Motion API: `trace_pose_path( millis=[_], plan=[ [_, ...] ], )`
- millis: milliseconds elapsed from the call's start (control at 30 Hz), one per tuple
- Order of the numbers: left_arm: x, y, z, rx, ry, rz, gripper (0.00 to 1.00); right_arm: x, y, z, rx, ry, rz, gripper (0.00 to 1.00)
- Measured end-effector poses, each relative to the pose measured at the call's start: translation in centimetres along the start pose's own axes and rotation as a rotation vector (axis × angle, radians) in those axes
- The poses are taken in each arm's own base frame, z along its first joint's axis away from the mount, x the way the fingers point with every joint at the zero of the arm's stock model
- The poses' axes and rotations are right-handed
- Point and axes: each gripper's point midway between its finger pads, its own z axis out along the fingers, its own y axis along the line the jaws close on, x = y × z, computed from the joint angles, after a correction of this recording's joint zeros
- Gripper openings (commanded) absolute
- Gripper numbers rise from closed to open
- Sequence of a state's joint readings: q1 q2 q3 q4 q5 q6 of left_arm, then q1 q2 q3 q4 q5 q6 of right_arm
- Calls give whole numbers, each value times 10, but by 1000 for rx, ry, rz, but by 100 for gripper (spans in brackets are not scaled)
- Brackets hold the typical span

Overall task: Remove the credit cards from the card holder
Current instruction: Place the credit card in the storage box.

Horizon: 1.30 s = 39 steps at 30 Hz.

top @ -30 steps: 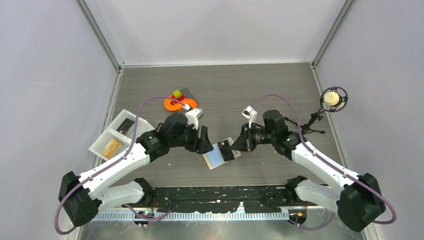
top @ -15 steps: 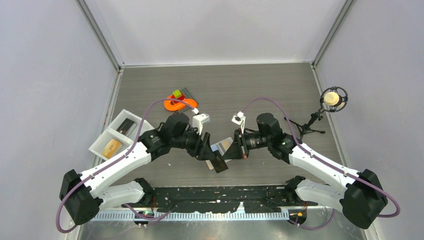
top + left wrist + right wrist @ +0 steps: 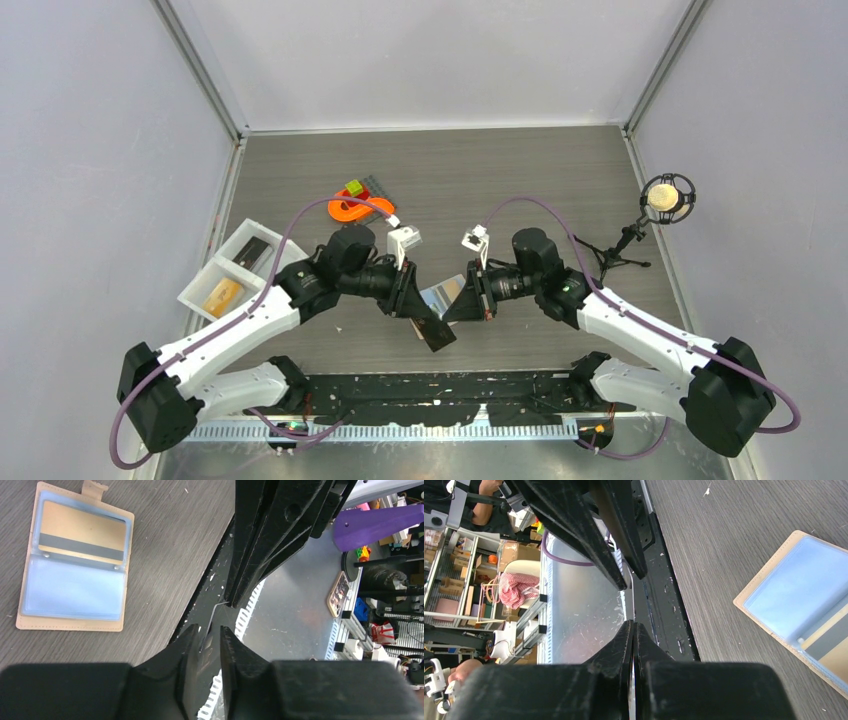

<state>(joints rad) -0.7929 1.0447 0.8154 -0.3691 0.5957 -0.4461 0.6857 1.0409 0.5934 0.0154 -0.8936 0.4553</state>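
The card holder (image 3: 75, 560) lies open on the table, beige with pale blue pockets, and an orange-yellow credit card (image 3: 82, 532) with a dark stripe is in one pocket. In the right wrist view the card holder (image 3: 794, 595) is at the right. Just above the table's near edge hangs a black credit card (image 3: 437, 330). My right gripper (image 3: 632, 624) is shut on it, the card edge-on between its fingers. My left gripper (image 3: 209, 630) faces it, with the black credit card (image 3: 212, 617) slanting through the narrow gap between its jaws.
A white two-compartment tray (image 3: 193, 297) at the left holds a dark item and a yellow one. An orange S-shaped toy (image 3: 355, 208) and a green block (image 3: 354, 187) lie behind the left arm. A microphone on a stand (image 3: 667, 197) is at the right.
My right gripper pulled the black card out of the card holder and carried it toward the near edge. My left gripper came in around the card and its jaws narrowed.
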Motion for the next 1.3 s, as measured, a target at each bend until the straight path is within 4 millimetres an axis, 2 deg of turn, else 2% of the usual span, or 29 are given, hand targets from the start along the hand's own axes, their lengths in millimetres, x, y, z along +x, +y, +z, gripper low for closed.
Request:
trace_pose_path(
  millis=[100, 167, 200, 267, 300, 333, 367, 400, 433, 533, 600, 633, 667, 800, 933, 1033, 1133, 1233, 1300],
  plan=[
    [1, -1, 0, 7, 2, -4, 0, 1, 0, 0, -2, 2, 1, 5],
    [1, -4, 0, 25, 2, -9, 0, 1, -1, 0, 3, 1, 2, 6],
    [0, -5, 0, 28, 1, -6, 0, 2, -2, 0, 4, 3, 3, 10],
    [1, -5, 0, 28, 1, -10, 0, 2, -2, 1, 5, 4, 4, 24],
    [0, -5, 0, 27, 0, -11, 0, 1, -3, 1, 11, 1, 7, 35],
    [0, -4, 0, 20, -3, -11, 0, 1, -5, 1, 20, -3, 10, 40],
    [-1, -1, -1, 3, -12, -9, 0, -1, -7, 1, 30, -9, 9, 53],
    [-3, 3, -2, -24, -23, -11, 0, -1, -7, 1, 39, -14, 14, 61],
    [-4, 7, -3, -50, -33, -13, 0, -3, -9, 0, 55, -24, 9, 74],
    [-11, 31, -14, -179, -82, -40, 0, -7, -7, -7, 98, -56, -3, 88],
    [-19, 54, -26, -289, -136, -75, 0, -14, -2, -14, 124, -88, -28, 96],
    [-24, 67, -34, -349, -168, -97, 0, -18, 1, -17, 134, -102, -40, 100],
    [-29, 80, -43, -405, -200, -122, 0, -22, 4, -20, 143, -121, -54, 97],
    [-48, 127, -89, -608, -355, -231, 0, -36, 12, -30, 174, -188, -96, 95],
    [-59, 176, -153, -833, -541, -364, 0, -38, 8, -33, 206, -205, -88, 95],
    [-56, 205, -202, -985, -671, -478, 0, -37, 5, -33, 220, -206, -75, 95],
    [-46, 228, -262, -1126, -856, -633, 0, -36, 5, -33, 221, -206, -67, 95],
    [-37, 241, -301, -1195, -1015, -720, 0, -36, 5, -32, 218, -206, -60, 95],
    [-28, 249, -316, -1230, -1082, -773, 0, -36, 5, -32, 218, -206, -59, 95]
  ],
)
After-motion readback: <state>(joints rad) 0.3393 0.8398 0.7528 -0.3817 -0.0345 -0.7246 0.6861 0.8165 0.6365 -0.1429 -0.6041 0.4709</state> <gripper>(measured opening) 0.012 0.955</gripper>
